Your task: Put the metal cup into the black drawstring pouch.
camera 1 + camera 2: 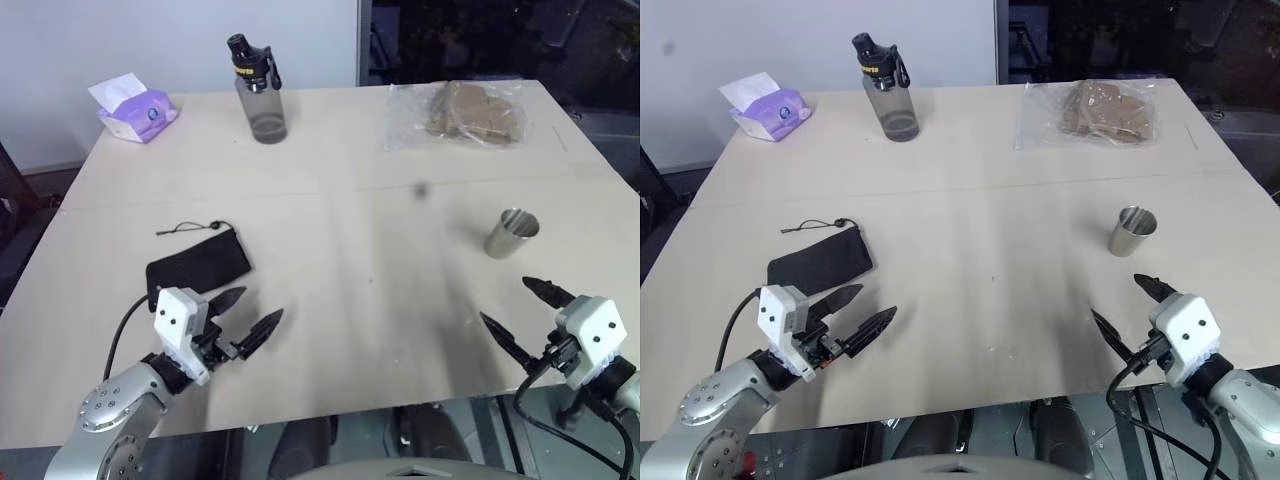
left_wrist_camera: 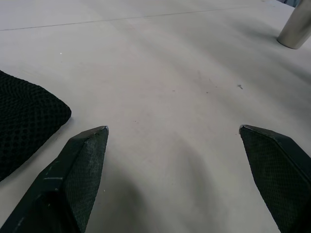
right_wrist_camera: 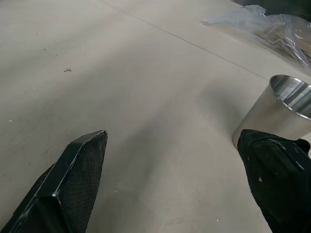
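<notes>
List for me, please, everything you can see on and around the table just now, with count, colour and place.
metal cup: one, silver, upright, right side of table.
black drawstring pouch: one, black, flat, left side, cord at its far end.
water bottle: one, grey with black cap, far centre-left.
tissue pack: one, purple, far left corner.
clear plastic bag: one, brown contents, far right.
table: one, beige.
left end effector: black, open, beside pouch.
right end effector: black, open, near cup.
</notes>
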Robot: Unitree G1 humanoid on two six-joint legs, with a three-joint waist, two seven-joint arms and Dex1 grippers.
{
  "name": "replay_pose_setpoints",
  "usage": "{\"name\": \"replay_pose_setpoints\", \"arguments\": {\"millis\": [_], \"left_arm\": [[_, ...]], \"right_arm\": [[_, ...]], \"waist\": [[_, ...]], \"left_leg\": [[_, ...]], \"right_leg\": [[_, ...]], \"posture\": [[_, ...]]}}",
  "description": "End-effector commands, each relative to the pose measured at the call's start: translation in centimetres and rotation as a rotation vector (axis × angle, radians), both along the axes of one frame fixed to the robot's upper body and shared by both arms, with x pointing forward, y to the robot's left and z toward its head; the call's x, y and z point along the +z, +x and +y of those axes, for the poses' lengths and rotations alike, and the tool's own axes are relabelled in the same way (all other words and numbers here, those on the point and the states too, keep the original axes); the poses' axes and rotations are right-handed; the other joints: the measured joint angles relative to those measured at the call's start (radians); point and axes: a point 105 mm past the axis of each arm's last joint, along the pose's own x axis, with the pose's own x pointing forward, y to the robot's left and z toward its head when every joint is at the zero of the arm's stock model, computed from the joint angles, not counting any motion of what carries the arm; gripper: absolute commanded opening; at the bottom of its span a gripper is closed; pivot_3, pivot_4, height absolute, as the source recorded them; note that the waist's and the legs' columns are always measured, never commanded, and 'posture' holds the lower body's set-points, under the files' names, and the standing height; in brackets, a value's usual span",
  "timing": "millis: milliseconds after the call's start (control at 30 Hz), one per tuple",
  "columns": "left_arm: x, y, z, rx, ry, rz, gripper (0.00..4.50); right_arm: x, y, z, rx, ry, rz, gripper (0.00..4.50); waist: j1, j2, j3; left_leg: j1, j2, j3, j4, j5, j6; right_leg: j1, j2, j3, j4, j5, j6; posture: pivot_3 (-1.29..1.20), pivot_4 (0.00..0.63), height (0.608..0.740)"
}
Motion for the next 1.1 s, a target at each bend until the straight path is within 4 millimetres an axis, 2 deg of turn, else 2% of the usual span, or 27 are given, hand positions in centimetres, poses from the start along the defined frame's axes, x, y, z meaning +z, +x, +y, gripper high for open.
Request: {"name": "replay_pose_setpoints", "arguments": {"millis": [33,133,233,333,433,533,767,800,833,967,1000,1067,1100], "left_arm": [[1.8,1.6,0.5,0.132,0.006,-0.080,4.46],[2.9,4.7,1.9,0.429,0.011,-0.074,4.46],[3.1,6.4,2.1,0.566,0.124,0.022,4.46],[4.0,7.5,2.7,0.669,0.187,0.059,4.46],[3.9,8.3,3.6,0.796,0.271,0.147,4.46],[3.0,8.8,3.4,0.833,0.320,0.275,4.46],[2.5,9.4,3.0,0.900,0.425,0.354,4.46],[2.4,9.5,2.9,0.898,0.429,0.357,3.95],[2.4,9.6,2.8,0.903,0.433,0.355,3.70],[2.7,9.9,2.8,0.911,0.426,0.348,2.02],[2.7,9.9,2.9,0.911,0.430,0.348,1.45],[2.6,9.9,3.1,0.902,0.443,0.344,0.68],[2.6,10.0,3.1,0.885,0.454,0.333,0.08]], "right_arm": [[2.0,0.3,1.9,0.120,0.030,-0.068,4.50],[4.4,-0.1,5.4,0.355,0.078,-0.107,4.50],[5.3,-0.3,6.8,0.480,0.063,-0.109,4.50],[5.9,-0.1,7.4,0.535,0.048,-0.113,4.50],[6.3,0.0,7.7,0.570,0.027,-0.112,4.50],[6.3,-0.2,7.9,0.615,0.004,-0.098,4.50],[6.9,-0.2,8.0,0.648,-0.019,-0.105,4.50],[6.9,-0.2,8.0,0.647,-0.021,-0.106,4.50],[6.9,-0.2,8.0,0.646,-0.022,-0.108,4.50],[7.1,-0.2,8.0,0.634,-0.022,-0.112,4.50],[7.1,-0.2,8.0,0.631,-0.022,-0.112,4.50],[7.0,-0.1,7.9,0.623,-0.022,-0.112,4.50],[7.0,-0.1,7.9,0.616,-0.020,-0.113,4.50]], "waist": [[0.000,0.000,0.000],[0.000,0.000,0.002],[0.000,-0.002,0.001],[0.000,-0.002,0.001],[0.000,-0.002,0.001],[0.000,-0.003,0.001],[-0.001,-0.003,0.002],[0.000,-0.003,0.002],[0.000,-0.003,0.002],[0.001,-0.004,0.002],[0.001,-0.004,0.002],[0.000,-0.004,0.002],[0.000,-0.004,0.002]], "left_leg": [[0.000,0.000,0.000,0.000,0.000,0.000],[0.000,0.000,0.000,0.002,0.000,0.000],[0.001,0.000,-0.005,0.008,0.000,0.000],[0.000,-0.001,-0.007,0.008,0.000,0.000],[0.000,-0.002,-0.007,0.008,0.000,0.000],[-0.001,-0.002,-0.008,0.007,0.000,0.000],[-0.002,-0.002,-0.008,0.007,0.000,-0.001],[-0.002,-0.002,-0.008,0.007,-0.001,-0.001],[-0.002,-0.002,-0.008,0.007,-0.001,-0.001],[-0.002,-0.003,-0.008,0.007,-0.001,-0.001],[-0.003,-0.003,-0.008,0.007,-0.001,-0.001],[-0.003,-0.003,-0.008,0.007,-0.001,-0.001],[-0.003,-0.003,-0.008,0.007,-0.001,-0.001]], "right_leg": [[0.000,0.000,0.000,0.000,0.000,0.000],[0.001,0.000,0.000,0.000,0.000,0.000],[0.005,0.004,-0.003,0.002,0.001,0.000],[0.006,0.005,-0.004,0.001,0.003,0.004],[0.005,0.005,-0.004,0.001,0.004,0.003],[0.005,0.005,-0.004,0.001,0.005,0.001],[0.004,0.005,-0.004,0.000,0.004,0.002],[0.004,0.005,-0.004,0.000,0.004,0.002],[0.004,0.005,-0.004,0.000,0.004,0.002],[0.004,0.004,-0.004,0.000,0.005,0.001],[0.003,0.004,-0.004,0.000,0.005,0.001],[0.003,0.004,-0.004,0.000,0.005,0.001],[0.003,0.004,-0.004,0.000,0.005,0.001]], "posture": [[0.00,0.150,0.740],[0.00,0.150,0.740],[0.00,0.150,0.740],[0.00,0.150,0.740],[0.00,0.150,0.740],[0.00,0.150,0.740],[0.00,0.150,0.740],[0.00,0.150,0.740],[0.00,0.150,0.740],[0.00,0.150,0.740],[0.00,0.150,0.740],[0.00,0.150,0.740],[0.00,0.150,0.740]]}}
